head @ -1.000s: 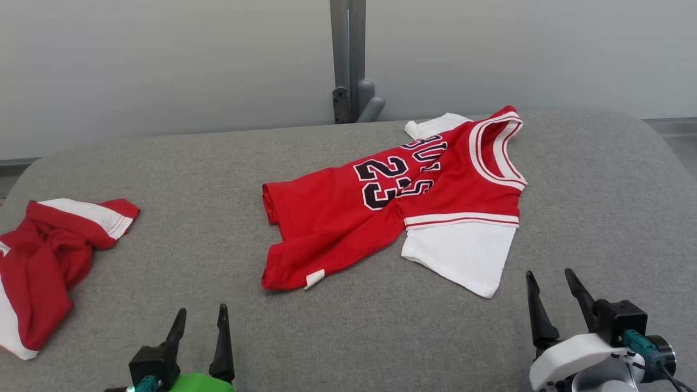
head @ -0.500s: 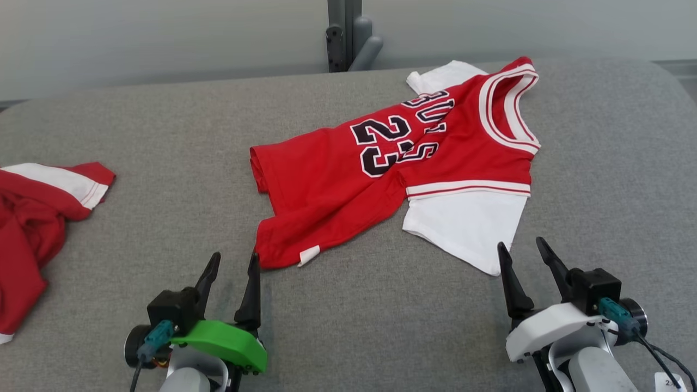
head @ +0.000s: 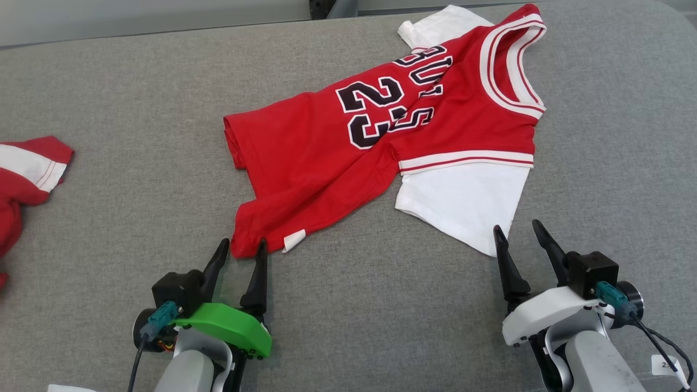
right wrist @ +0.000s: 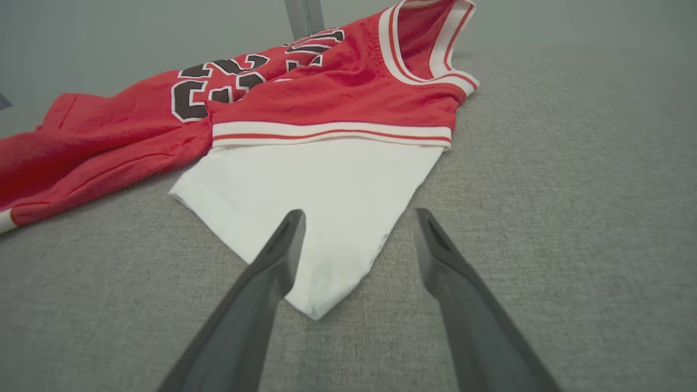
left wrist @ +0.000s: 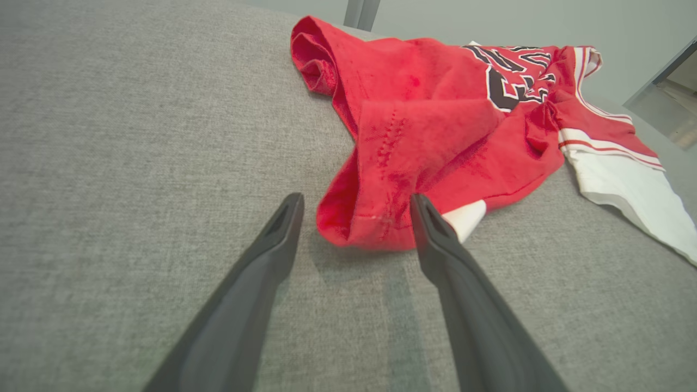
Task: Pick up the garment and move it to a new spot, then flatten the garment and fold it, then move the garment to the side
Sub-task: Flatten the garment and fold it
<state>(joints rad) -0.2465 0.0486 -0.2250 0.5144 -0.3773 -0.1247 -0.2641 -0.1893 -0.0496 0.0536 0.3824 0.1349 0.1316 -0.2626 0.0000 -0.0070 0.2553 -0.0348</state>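
head view with both wrist views. the red garment (head: 326,147), a jersey numbered 23 with white sleeves, lies rumpled and slanted on the grey fabric-covered table (head: 136,81), neckline toward the far right. the left end effector (head: 243,243) is spread wide and holds nothing; its fingers straddle the near red hem corner, just beside a small white tag (head: 294,239). the right end effector (head: 516,226), likewise spread wide and empty, sits at the near tip of the white sleeve (head: 463,201), one finger over cloth, the other over bare table. contact with the cloth cannot be told. a second red-and-white garment (head: 27,163) lies well apart at the left edge.
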